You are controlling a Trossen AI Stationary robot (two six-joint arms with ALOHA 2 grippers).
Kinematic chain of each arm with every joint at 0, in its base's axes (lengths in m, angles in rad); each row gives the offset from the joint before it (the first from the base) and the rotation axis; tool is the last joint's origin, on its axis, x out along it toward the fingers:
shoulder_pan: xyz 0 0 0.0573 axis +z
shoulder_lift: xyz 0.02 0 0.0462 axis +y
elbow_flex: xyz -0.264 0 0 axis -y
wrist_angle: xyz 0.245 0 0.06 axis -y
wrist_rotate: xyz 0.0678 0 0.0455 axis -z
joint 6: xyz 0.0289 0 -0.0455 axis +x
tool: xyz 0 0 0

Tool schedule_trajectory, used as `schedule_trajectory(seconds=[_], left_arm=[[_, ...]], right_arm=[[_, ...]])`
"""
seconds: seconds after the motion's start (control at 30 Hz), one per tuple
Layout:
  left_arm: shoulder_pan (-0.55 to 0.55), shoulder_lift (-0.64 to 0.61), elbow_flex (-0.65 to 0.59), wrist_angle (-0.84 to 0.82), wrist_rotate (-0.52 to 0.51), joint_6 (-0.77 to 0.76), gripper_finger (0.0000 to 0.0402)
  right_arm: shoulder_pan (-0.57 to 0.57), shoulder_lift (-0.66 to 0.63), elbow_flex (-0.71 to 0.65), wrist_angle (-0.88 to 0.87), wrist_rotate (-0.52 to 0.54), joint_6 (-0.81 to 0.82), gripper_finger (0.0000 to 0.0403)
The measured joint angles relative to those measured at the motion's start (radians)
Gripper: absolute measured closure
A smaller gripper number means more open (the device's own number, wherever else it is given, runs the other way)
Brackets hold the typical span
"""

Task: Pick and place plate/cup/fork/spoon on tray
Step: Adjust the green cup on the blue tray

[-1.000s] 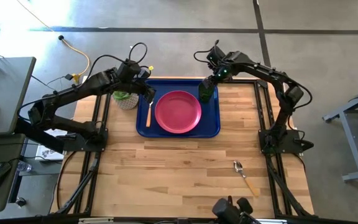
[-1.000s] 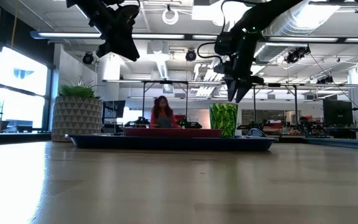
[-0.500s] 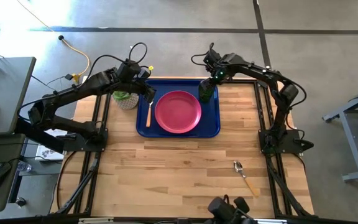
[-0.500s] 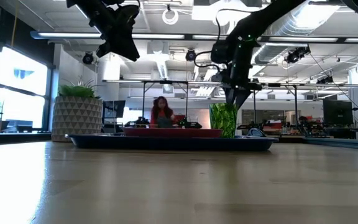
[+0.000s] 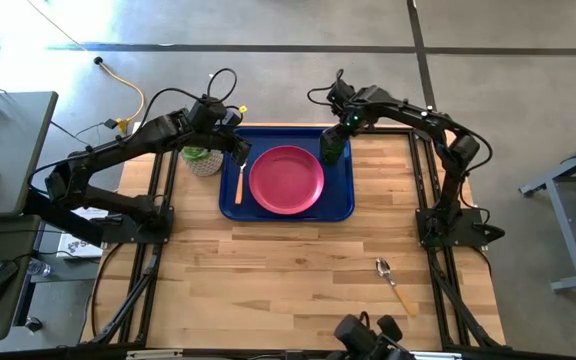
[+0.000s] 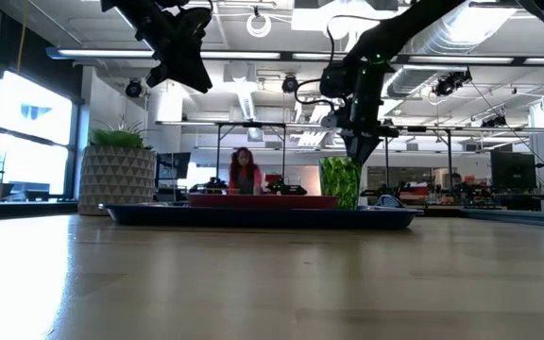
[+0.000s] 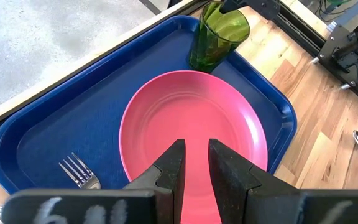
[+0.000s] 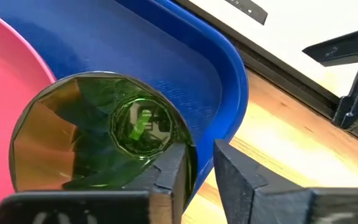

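Observation:
The dark blue tray [image 5: 345, 205] lies at the table's far middle. On it rest the pink plate [image 5: 286, 179], the orange-handled fork [image 5: 239, 183] along its left side, and the green cup [image 5: 331, 147], upright at its far right corner. The spoon [image 5: 393, 282] lies on the table near the right front. My right gripper [image 6: 359, 151] straddles the cup's rim, its fingers all but shut and empty. My left gripper [image 5: 240, 152] hovers over the tray's far left, above the fork [image 7: 79, 173], fingers all but shut and empty.
A leafy plant in a pale pot [image 5: 201, 158] stands just left of the tray, beside my left arm. A person [image 6: 244, 175] shows in the room beyond the table. Bare wood lies between the tray and the spoon.
My right gripper has gone down a little, to the cup's rim, and its fingers have drawn together. The cup stands where it was on the tray.

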Motion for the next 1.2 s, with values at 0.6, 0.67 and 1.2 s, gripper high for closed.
schedule_trajectory(seconds=[0.6, 0.67, 1.2], left_arm=[[0.0, 0.0, 0.0, 0.0, 0.0, 0.0, 0.0343], [0.0, 0.0, 0.0, 0.0, 0.0, 0.0, 0.0343], [0.0, 0.0, 0.0, 0.0, 0.0, 0.0, 0.0343]], right_arm=[[-0.018, 0.035, 0.0, 0.004, 0.003, -0.008, 0.0393], [-0.028, 0.035, 0.0, 0.008, 0.003, -0.008, 0.0387], [-0.065, 0.035, 0.0, 0.017, -0.006, -0.029, 0.0379]])
